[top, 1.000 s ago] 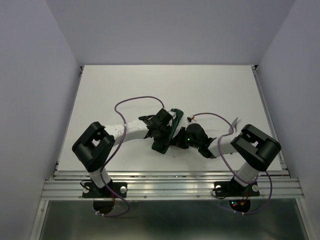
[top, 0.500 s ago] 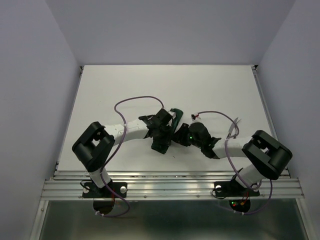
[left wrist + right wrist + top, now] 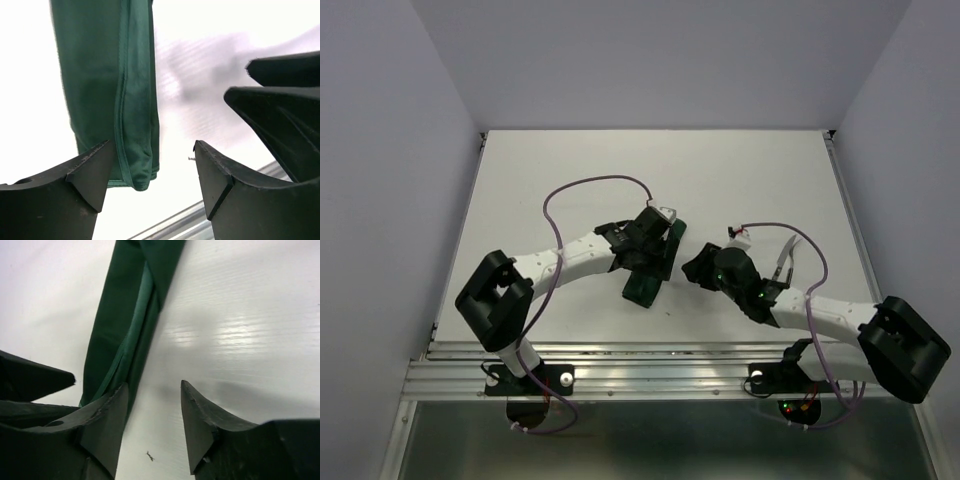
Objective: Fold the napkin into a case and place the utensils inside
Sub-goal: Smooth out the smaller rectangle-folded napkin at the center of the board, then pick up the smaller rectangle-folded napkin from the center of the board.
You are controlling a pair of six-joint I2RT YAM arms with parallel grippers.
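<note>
**Top view:** The case point(image 3: 646, 283), a long narrow green pouch, lies on the white table point(image 3: 570, 170) near the front middle, running from near left to far right. The left gripper point(image 3: 653, 250) hangs over its far half. The right gripper point(image 3: 694, 266) is just to the right of the case and clear of it.

**Left wrist:** The left gripper point(image 3: 152, 162) is spread wide and grasps nothing. The case point(image 3: 100, 75) runs down from the top of the frame. Its folded end sits just inside the finger point(image 3: 87, 175) on the picture's left, and bare table fills the rest of the gap.

**Right wrist:** The right gripper point(image 3: 152, 410) is also released, its jaws apart over bare table. The case point(image 3: 127, 320) slants from the top centre down to the finger point(image 3: 102, 425) on the picture's left, partly passing behind its tip. Whether the two touch cannot be told.
</note>
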